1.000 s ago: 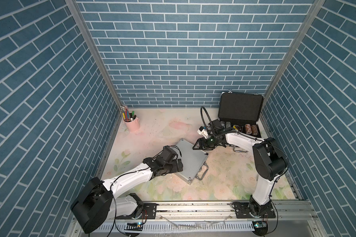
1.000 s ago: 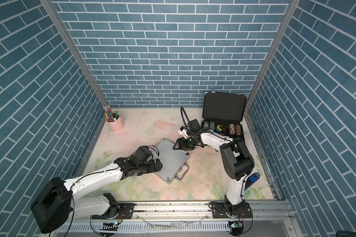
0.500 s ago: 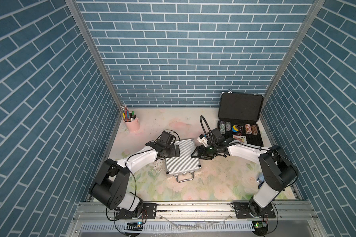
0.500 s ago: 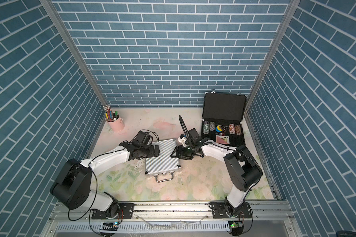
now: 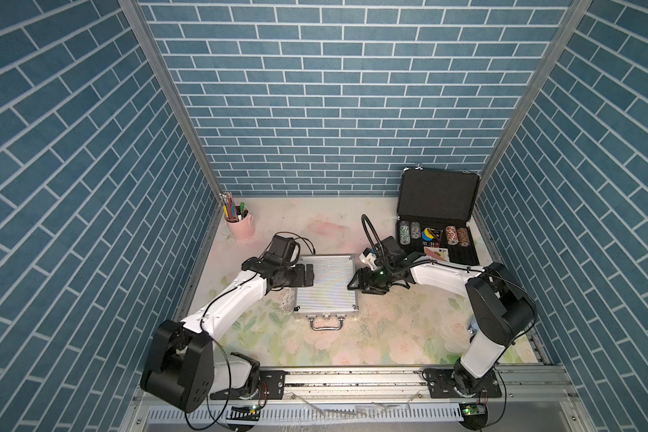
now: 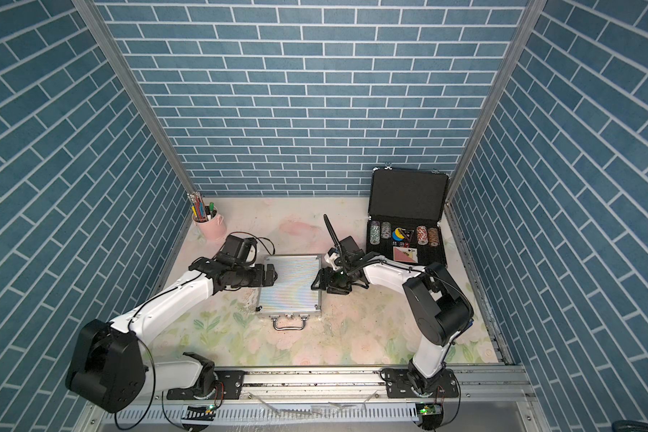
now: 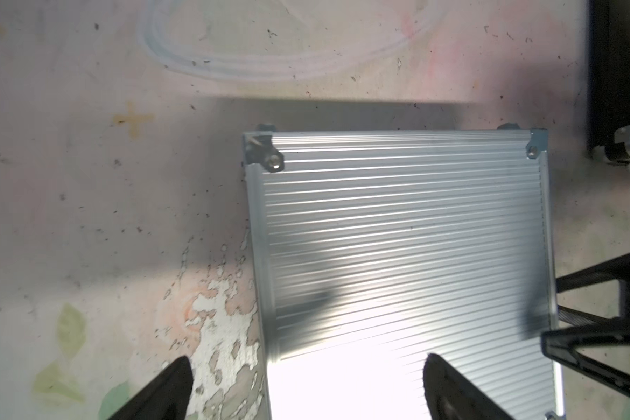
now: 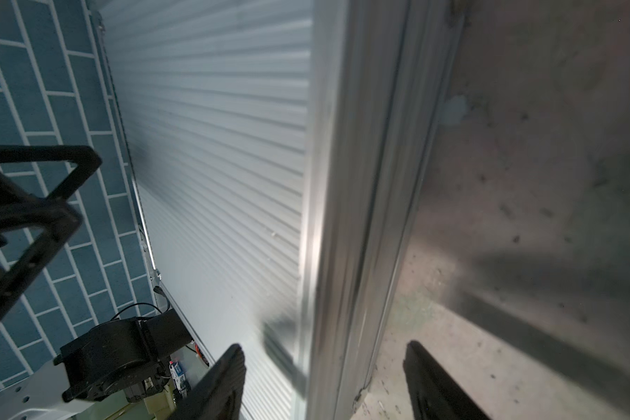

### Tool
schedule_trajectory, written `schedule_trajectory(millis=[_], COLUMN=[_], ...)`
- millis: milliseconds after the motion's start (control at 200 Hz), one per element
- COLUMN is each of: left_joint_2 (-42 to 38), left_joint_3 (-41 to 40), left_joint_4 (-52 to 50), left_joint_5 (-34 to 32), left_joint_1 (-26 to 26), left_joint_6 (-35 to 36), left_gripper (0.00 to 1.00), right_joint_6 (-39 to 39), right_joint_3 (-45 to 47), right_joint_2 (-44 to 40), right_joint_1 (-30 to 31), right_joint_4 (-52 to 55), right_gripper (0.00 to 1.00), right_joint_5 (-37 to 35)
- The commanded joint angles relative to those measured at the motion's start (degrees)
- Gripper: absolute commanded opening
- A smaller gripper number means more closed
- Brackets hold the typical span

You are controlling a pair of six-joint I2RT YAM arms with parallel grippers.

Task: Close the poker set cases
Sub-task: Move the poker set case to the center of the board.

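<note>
**Both arms flank the shut silver case; black case stands open**

In both top views the left arm stretches low over the desk (image 5: 390, 329). The left end effector (image 5: 309, 275) is spread wide at the left edge of the silver case (image 5: 324, 286). The right arm bends inward, with the right end effector (image 5: 354, 282) parted at the opposite edge. The silver case lies flat mid-desk, lid down, handle toward the robot's base. The black case (image 6: 406, 196) sits in the far right corner with its lid upright and chips (image 6: 403, 235) showing. A pink pencil cup (image 5: 240, 226) stands far left.

Left wrist: the fingers (image 7: 168, 392) straddle the case's edge, one over the desk and one over the ribbed lid. Glare whitens the near part of the lid.

Right wrist: the view is blurred. The fingers (image 8: 219, 385) straddle the case's side wall, and I cannot tell whether they touch it. The latches are out of sight.
</note>
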State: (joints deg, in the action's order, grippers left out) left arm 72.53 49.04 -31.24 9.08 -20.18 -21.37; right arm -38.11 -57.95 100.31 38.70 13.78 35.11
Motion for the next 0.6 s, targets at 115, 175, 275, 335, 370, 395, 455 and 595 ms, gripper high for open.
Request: schedule_trajectory(millis=[115,175,275,335,370,395,455,595], left_joint_2=[-4.7,-5.3,-6.4,-7.2,-7.6,-7.9,-8.4,-9.6], left_joint_3=[2.1,3.6,5.8,6.7,6.9,6.9,7.0,6.2], left_joint_4=[-7.4,-8.3,-9.5,-9.8,-9.8,-9.7,-9.7,-9.5], left_joint_5=[2.1,2.7,4.1,4.7,5.1,5.5,6.3,8.1], left_joint_1=[5.0,5.9,7.9,9.1,9.9,10.5,11.8,15.3], left_joint_6=[1.2,1.2,1.4,1.5,1.5,1.5,1.6,1.8], left_gripper=[1.0,1.0,1.0,1.0,1.0,1.0,1.0,1.0], right_joint_6=[-1.4,-2.2,-3.8,-4.5,-4.8,-5.1,-6.2,-8.2], right_joint_3=[-3.3,-4.9,-7.8,-10.0,-11.4,-12.3,-14.9,-23.2], right_joint_2=[3.9,5.3,7.7,9.3,10.3,11.1,13.1,18.6], right_joint_1=[3.5,4.2,5.8,6.9,7.5,8.0,8.9,11.1], right_joint_4=[-5.3,-6.1,-7.1,-7.4,-7.4,-7.6,-8.3,-8.3], right_gripper=[0.66,0.66,0.65,0.65,0.64,0.64,0.64,0.63], right_joint_5=[-0.2,-0.2,-0.1,-0.5,-1.0,-1.2,-1.4,-0.5])
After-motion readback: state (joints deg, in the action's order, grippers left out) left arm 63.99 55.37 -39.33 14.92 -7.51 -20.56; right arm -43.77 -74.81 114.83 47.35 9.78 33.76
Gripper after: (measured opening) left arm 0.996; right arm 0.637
